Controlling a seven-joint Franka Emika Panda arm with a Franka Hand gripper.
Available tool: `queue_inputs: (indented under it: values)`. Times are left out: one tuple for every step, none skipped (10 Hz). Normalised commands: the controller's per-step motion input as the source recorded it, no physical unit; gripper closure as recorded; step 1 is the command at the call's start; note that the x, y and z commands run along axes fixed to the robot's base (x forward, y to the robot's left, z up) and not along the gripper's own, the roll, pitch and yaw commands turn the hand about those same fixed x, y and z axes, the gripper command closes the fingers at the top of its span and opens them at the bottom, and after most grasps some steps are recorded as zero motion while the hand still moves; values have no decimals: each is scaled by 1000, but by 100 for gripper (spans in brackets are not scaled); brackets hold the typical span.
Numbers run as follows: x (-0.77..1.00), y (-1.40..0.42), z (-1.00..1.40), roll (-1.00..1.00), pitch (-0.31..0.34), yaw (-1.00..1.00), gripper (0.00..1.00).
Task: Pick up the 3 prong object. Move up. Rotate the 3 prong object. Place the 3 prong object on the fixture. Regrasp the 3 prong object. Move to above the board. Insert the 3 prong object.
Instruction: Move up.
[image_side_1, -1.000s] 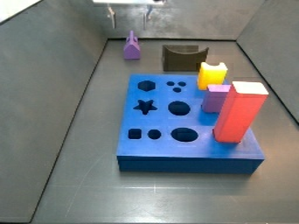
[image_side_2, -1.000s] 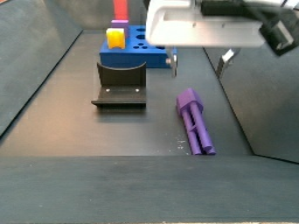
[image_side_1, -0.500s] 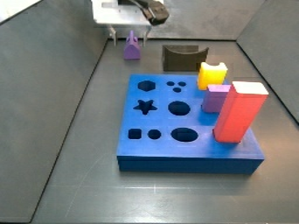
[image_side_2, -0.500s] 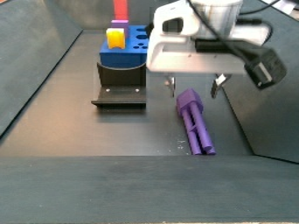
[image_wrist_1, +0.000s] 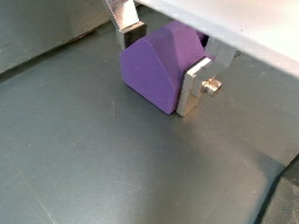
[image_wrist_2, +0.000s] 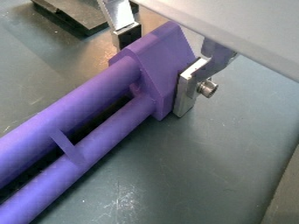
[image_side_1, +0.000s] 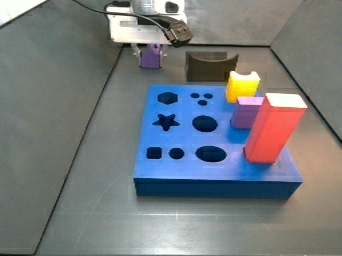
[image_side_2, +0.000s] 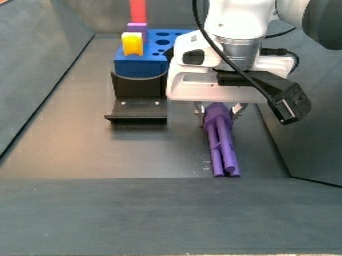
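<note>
between end effector (image_wrist_2: 158, 54) fingers, ridged purple 3 prong object (image_wrist_2: 87, 136)

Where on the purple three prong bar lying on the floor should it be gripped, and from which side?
Grip the 3 prong object at its blocky end from above, across its width; it lies flat with both long sides free. The end effector straddles that end.

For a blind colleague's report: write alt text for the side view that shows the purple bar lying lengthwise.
The gripper is down over the far end of the 3 prong object, which lies flat on the floor. The fixture and the board stand beyond, apart from it.
</note>
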Motion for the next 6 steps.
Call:
queue_inputs:
  values:
    - [0,0,833,0,0,0,100]
    - [-22,-5,792,-4,17,0,100]
    - [-27,-7,726,-6,24,1,100]
    - [-16,-5,556,-10,38,1,100]
    - [-11,-4,362,-13,46,2,100]
    - [-13,-4,202,-13,44,2,100]
